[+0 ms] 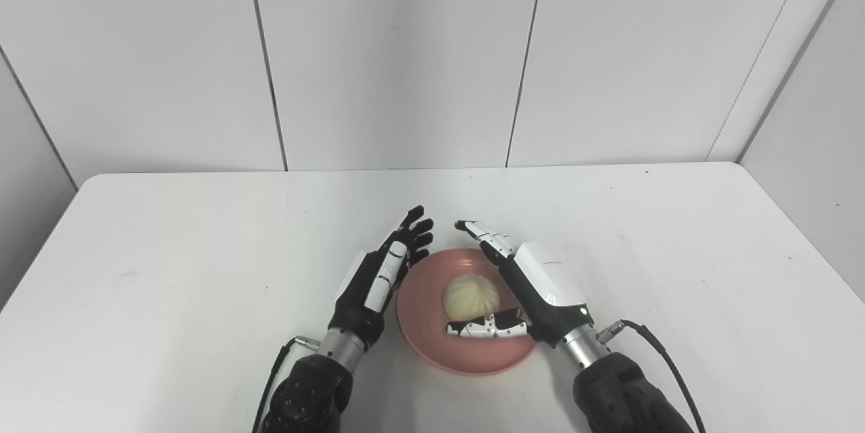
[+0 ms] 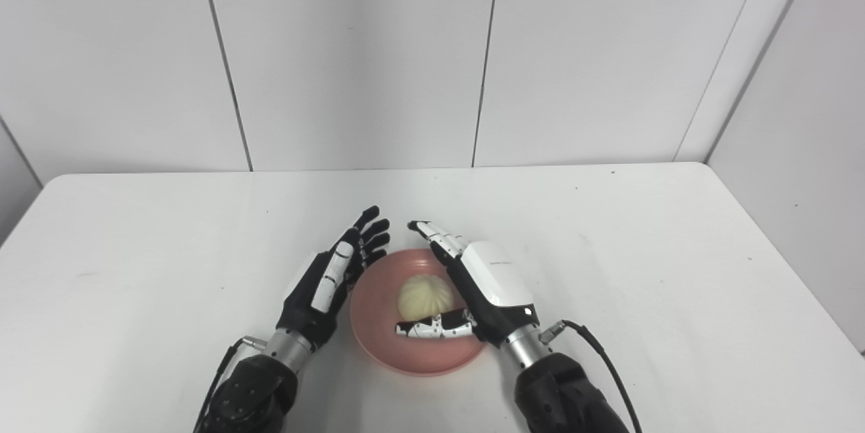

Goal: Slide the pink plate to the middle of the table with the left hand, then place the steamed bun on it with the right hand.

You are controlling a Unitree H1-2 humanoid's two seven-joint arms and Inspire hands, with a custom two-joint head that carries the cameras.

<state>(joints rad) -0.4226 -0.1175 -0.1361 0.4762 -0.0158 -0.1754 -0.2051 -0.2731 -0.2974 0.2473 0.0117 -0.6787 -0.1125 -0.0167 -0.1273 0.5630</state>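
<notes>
Bun sits on your pink plate, plate near the table's middle, toward the front edge. Your right hand arcs over the plate's right side, fingers spread, thumb lying across in front of the bun; whether it touches, cannot tell. Nothing gripped. Your left hand stands open just beside the plate's left rim, fingers extended, holding nothing.

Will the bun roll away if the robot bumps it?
Probably not far. The steamed bun looks domed, seemingly flat underneath, and sits inside the pink plate, whose raised rim should stop it. It looks soft, so the open right hand beside it might dent it.
</notes>
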